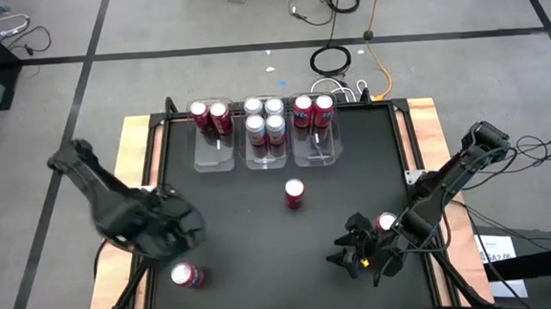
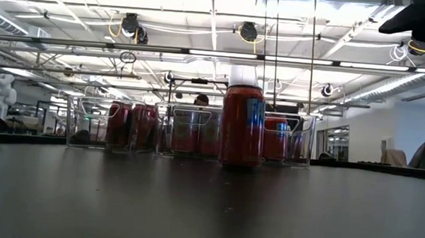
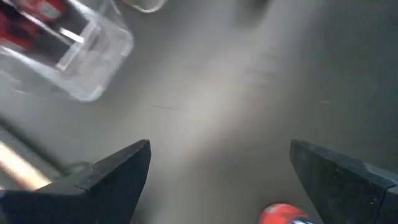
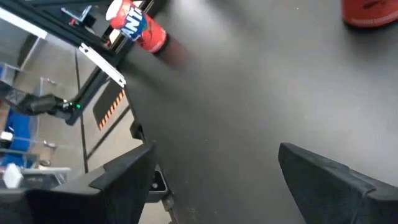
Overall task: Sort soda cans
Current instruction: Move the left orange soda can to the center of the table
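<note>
- Progress, judged from how things lie: eight cans sit in the three clear bins at the far edge of the table [image 1: 162, 181], and three red cans are out on the mat, so the sorting looks well past half done.
- Taking the middle bin [image 1: 266, 158] as landmark: the left bin [image 1: 213, 156], just to its left, holds two red cans [image 1: 210, 117] at its far end, with bare floor nearer.
- The middle bin itself holds four silver-topped red cans [image 1: 265, 120], two by two.
- The right bin [image 1: 315, 152], just to its right, holds two red cans [image 1: 313, 109], again at the far end.
- Left to sort: a red can [image 1: 186, 275] lying well to the near-left of the middle bin; an upright red can [image 1: 295, 194] just in front of that bin; another red can [image 1: 386, 223] near-right of it.
- The left gripper [image 3: 217, 171] hovers over the mat above the lying can, fingers spread wide, holding nothing.
- The right gripper [image 1: 358, 250] is raised beside the near-right can, fingers apart and empty.
</note>
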Controlling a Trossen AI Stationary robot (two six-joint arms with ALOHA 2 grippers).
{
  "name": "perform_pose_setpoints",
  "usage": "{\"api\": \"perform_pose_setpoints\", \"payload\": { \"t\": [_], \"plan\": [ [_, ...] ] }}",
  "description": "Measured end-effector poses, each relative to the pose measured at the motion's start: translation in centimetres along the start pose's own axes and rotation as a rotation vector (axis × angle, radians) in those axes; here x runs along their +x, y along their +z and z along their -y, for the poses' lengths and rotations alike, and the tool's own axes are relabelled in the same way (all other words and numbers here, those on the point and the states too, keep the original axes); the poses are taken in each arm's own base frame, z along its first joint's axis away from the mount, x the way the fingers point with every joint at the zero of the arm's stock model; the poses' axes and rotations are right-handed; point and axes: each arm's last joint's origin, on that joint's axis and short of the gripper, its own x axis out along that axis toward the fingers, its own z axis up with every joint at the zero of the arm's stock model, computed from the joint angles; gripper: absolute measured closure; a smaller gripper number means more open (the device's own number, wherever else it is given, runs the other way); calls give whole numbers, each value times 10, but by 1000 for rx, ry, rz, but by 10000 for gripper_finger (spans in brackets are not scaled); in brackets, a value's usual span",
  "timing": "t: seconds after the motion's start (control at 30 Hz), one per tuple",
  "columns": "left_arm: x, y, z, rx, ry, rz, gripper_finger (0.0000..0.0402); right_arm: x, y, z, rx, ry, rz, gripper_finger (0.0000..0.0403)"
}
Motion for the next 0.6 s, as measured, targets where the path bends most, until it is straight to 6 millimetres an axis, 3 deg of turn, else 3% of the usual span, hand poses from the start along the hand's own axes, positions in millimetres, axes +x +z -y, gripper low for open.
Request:
{"api": "perform_pose_setpoints", "payload": {
  "t": [0.1,0.2,0.6],
  "plan": [
    [-8,-15,-22,-49,-125,22,9,0,0,0,37,0,0,74],
    [-10,-24,-32,-73,-214,1,9,0,0,0,56,4,1,74],
    [3,-44,-3,14,-220,-217,9,0,2,-3,90,26,51,74]
  ]
}}
